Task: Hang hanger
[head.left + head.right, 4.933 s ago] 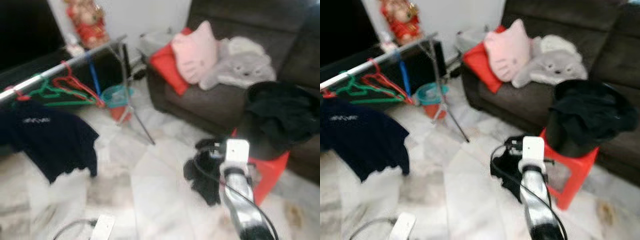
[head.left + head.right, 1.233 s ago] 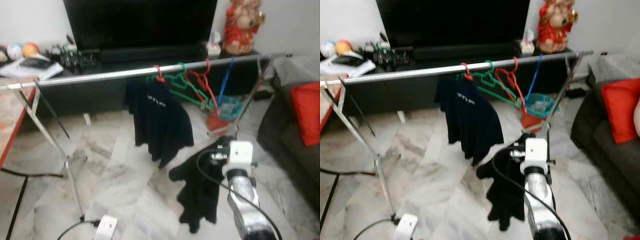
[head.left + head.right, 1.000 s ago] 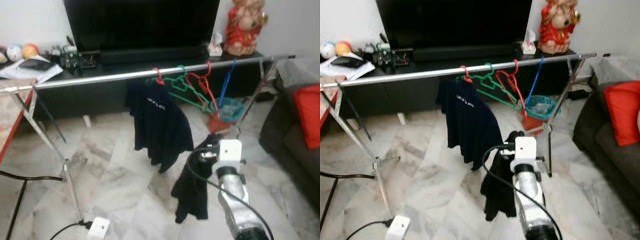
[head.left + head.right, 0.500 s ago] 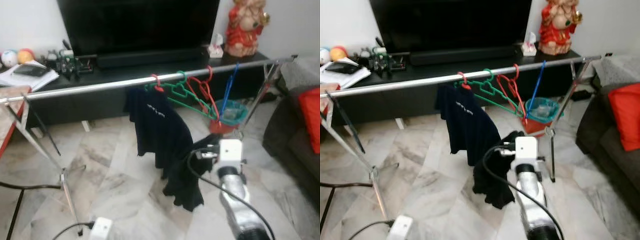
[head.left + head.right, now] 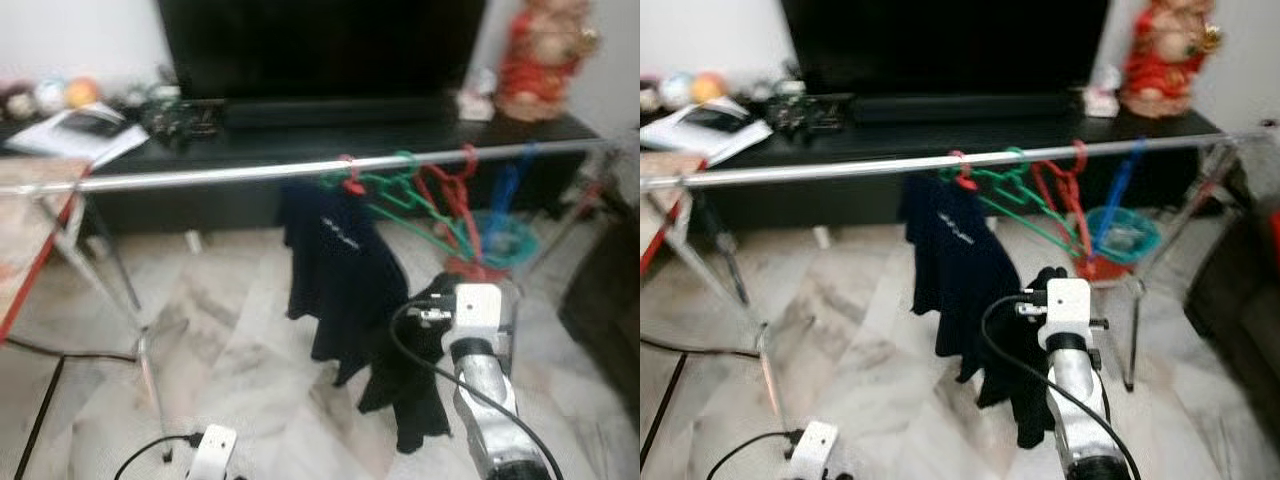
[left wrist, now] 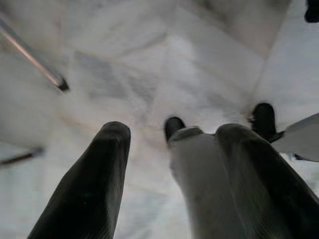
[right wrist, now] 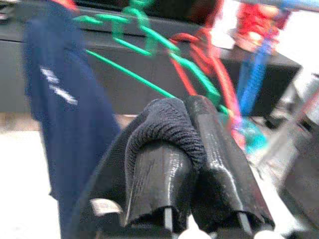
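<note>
Left eye view, from left: red-edged table corner [image 5: 25, 250], then slanted chrome stand leg [image 5: 120, 290], white top of my left gripper's arm with black cord above glossy marbled floor [image 5: 230, 330]. Above, long polished metal rail [image 5: 200, 176] spanning the room in front of a black TV bench [image 5: 330, 125]. Hung at mid-rail, a navy T-shirt [image 5: 335, 265], limp and matte; beside it bare plastic hangers [image 5: 425, 195], green and red, thin and wiry. Right gripper [image 7: 194, 149] raised below and just right of the shirt, fingers pinched together on a black knit garment [image 5: 1025, 375] drooping floorward. No hanger visible inside that cloth. Left gripper [image 6: 167, 164] pointing at the floor, fingers [image 6: 94, 179] spread apart, idle. Step in hand, apparently: carrying toward the rail. Next move probably calls for lifting higher and hooking over the bar.
</note>
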